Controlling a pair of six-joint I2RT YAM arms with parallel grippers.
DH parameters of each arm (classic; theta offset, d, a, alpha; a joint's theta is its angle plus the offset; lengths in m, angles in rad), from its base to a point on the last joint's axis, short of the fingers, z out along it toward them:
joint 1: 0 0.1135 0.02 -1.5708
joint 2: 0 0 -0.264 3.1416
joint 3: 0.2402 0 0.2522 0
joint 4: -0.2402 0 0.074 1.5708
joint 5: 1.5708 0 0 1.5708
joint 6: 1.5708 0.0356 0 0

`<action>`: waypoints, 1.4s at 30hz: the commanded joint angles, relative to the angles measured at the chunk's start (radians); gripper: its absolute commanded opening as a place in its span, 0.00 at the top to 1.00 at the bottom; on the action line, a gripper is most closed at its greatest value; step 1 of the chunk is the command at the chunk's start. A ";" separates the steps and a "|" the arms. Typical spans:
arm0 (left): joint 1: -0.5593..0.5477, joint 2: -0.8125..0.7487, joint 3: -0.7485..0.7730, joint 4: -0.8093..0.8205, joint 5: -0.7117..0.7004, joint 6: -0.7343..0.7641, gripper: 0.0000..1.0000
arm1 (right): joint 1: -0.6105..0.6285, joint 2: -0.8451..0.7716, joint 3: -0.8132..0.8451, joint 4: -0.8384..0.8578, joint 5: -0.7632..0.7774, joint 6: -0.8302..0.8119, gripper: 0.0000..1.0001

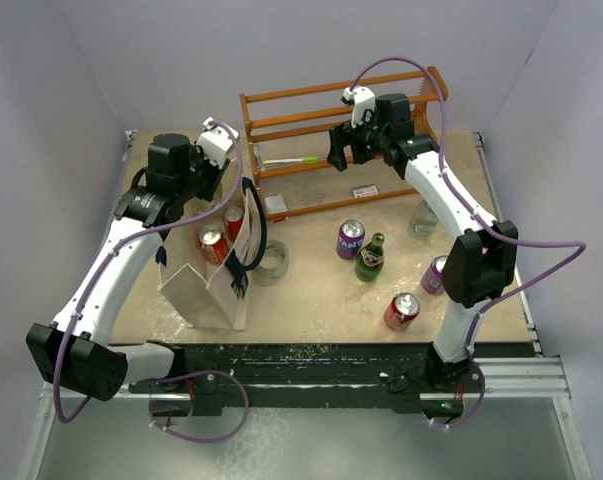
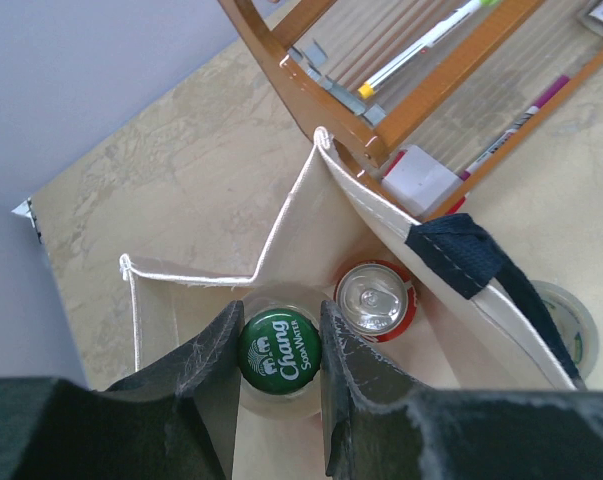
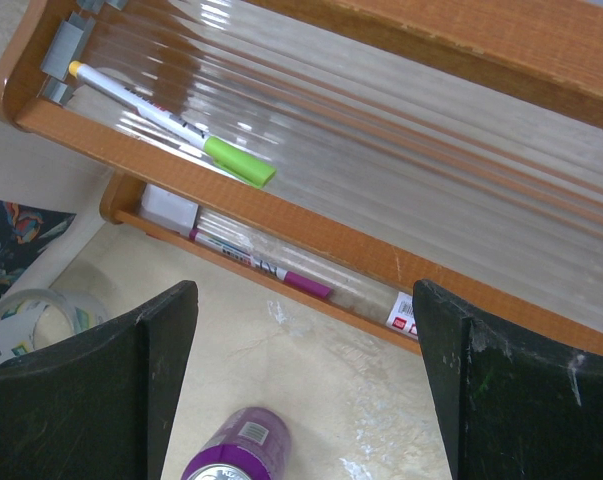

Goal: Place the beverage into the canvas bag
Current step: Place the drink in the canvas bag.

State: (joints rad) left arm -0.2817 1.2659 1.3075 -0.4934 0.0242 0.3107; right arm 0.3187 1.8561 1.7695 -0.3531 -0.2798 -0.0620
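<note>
Near the tabletop's left edge, the canvas bag is stood open. Within its mouth, a green-capped bottle is pinched between the fingers of the left gripper, just beside a red can. Toward the far edge, the right gripper is held spread above the wooden rack.

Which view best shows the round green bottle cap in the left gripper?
Left wrist: the round green bottle cap, close-up in the left gripper, within the opening of the cream canvas bag. Top external: the arm hides it. Right wrist: not shown.
</note>
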 commanded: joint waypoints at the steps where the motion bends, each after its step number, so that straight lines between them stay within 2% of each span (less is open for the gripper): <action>1: 0.004 -0.027 -0.014 0.258 -0.072 0.037 1.00 | -0.003 -0.048 0.051 0.028 0.008 -0.003 0.11; 7: 0.007 -0.020 -0.081 0.339 -0.100 -0.003 1.00 | -0.003 -0.054 0.051 0.026 0.026 -0.008 0.11; 22: 0.025 0.010 -0.169 0.434 -0.215 -0.218 1.00 | 0.009 -0.063 0.055 0.026 0.044 -0.027 0.11; 42: 0.073 0.021 -0.278 0.408 -0.228 -0.486 1.00 | 0.025 -0.061 0.054 0.026 0.045 -0.037 0.10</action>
State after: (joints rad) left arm -0.2256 1.3029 1.0203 -0.2073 -0.1856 -0.0959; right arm 0.3393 1.8538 1.7851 -0.3531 -0.2443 -0.0856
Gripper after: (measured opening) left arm 0.342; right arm 0.896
